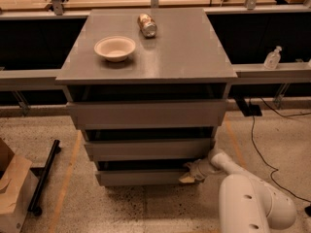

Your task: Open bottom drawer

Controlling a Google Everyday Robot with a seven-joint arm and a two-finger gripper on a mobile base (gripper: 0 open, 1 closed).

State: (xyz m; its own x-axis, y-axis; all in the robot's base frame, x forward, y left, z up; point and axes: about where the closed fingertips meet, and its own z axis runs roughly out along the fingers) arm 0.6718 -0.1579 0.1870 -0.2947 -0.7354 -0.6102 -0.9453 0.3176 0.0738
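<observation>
The grey cabinet (150, 67) has three flat grey drawers stacked under its top. The bottom drawer (141, 177) is the lowest and narrowest one, with a dark gap above its front. My white arm (252, 203) reaches in from the lower right. My gripper (189, 173) is at the right end of the bottom drawer's front, at its upper edge, touching or just in the gap above it.
A cream bowl (115, 48) and a tipped can (146, 24) lie on the cabinet top. A cardboard box (12, 191) and a black bar (43, 176) are on the floor at left. Cables (260, 144) trail on the floor at right. A bottle (272, 58) stands on the right ledge.
</observation>
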